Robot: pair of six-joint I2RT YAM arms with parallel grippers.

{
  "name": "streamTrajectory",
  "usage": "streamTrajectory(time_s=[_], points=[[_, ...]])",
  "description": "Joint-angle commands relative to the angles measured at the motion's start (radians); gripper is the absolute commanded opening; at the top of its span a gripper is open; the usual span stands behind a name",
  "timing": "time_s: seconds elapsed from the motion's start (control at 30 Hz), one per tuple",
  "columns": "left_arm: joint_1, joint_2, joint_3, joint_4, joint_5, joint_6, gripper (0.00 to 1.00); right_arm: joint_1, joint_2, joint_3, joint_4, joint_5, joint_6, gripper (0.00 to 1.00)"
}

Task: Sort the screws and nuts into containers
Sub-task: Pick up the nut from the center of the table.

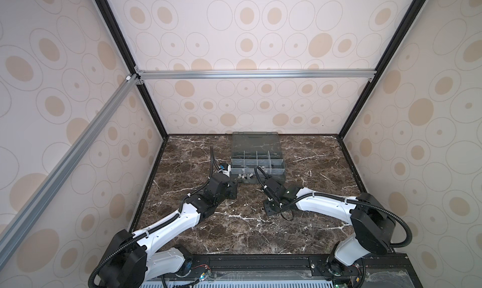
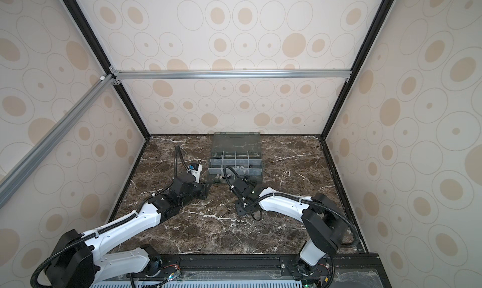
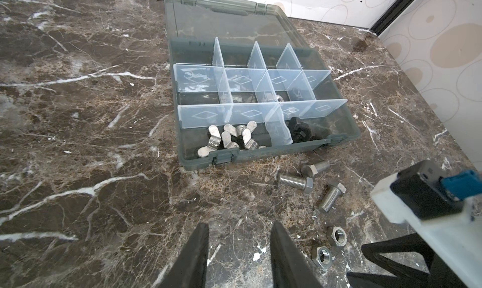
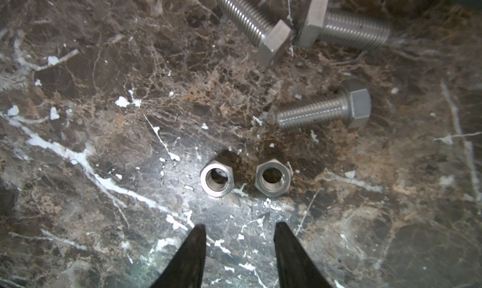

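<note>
Both grippers empty: the right gripper [image 4: 238, 229], fingers parted, hangs just short of two silver nuts [image 4: 217, 179] lying side by side, three silver screws [image 4: 323, 112] beyond them, all on the marble table [image 3: 78, 169] near the organiser box [image 1: 257, 143] at centre frame in both top views; the left gripper [image 3: 240, 229] is likewise parted. Risk: a closing finger may knock the neighbouring nut, which could skid on the glossy brown surface. Walls [image 1: 234, 25] patterned with beige ovals

The left arm [image 1: 167, 222] and the right arm [image 1: 323, 202] are stretched forward and angled inward toward each other; the left gripper [image 3: 240, 225] is held raised above the table, jaws parted and empty; the right gripper [image 4: 240, 224] is pointed downward, jaws likewise parted, nothing gripped.
</note>
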Motion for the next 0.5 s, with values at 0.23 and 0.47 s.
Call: streamTrajectory(time_s=[0.23,0.47], points=[[0.009,-0.035,-0.013,0.004,-0.005,-0.030,0.40,0.018,0.085,0.080,-0.017,0.002,-0.021,0.46],[0.009,-0.035,-0.022,0.011,0.001,-0.037,0.40,0.028,0.133,0.110,-0.028,0.005,-0.032,0.45]])
